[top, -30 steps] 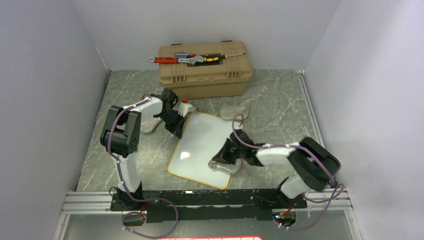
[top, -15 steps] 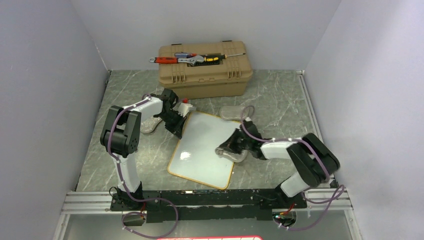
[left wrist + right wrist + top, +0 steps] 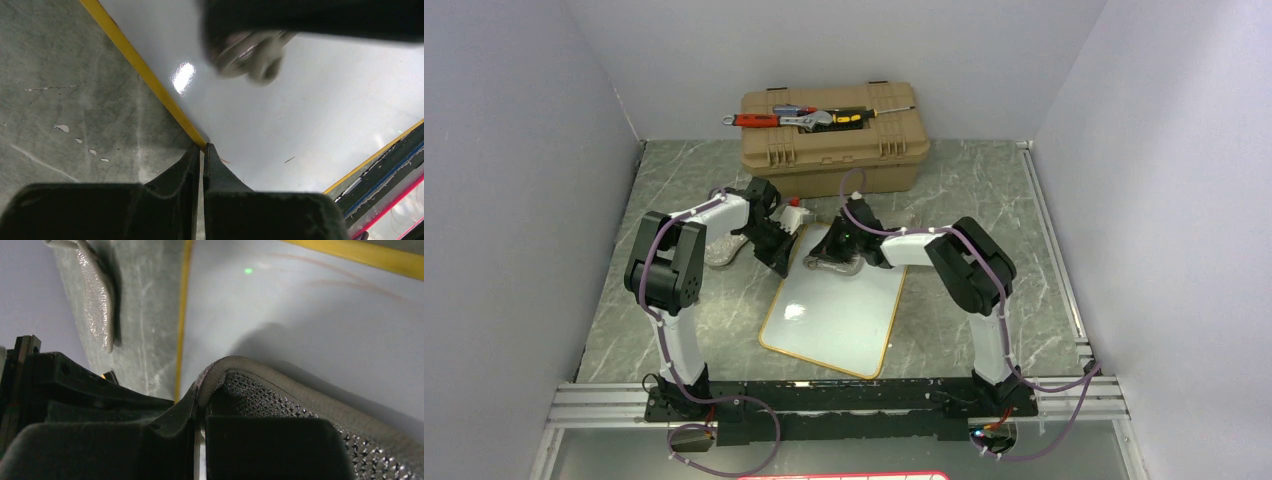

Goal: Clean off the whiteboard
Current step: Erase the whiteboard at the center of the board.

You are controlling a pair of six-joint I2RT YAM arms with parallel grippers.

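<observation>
- You have a grey-green marbled table (image 3: 984,190) boxed in by plain pale walls (image 3: 524,150) on three sides.
- At the back of the table sits a tan toolbox (image 3: 824,155) with its lid shut. On the lid lie hand tools (image 3: 799,118), among them a wrench and an orange-handled driver.
- The whiteboard (image 3: 834,315) lies flat on the table in front of the toolbox, between your two arms and turned at an angle. It looks almost clean. The right wrist view shows faint reddish streaks near its yellow rim.
- Your left gripper (image 3: 201,147) has its fingers pressed together, tips down on the rim at the board's left edge. You can't tell whether any of the rim is nipped between them.
- Your right gripper (image 3: 200,405) is pinching a grey mesh pad (image 3: 280,390), which rests on the board's far end.
- A second pad (image 3: 721,252) lies on the table left of the board, beside the left arm.
- A small red-and-white thing (image 3: 794,205) sits just off the board's far left corner. It may be a marker.
</observation>
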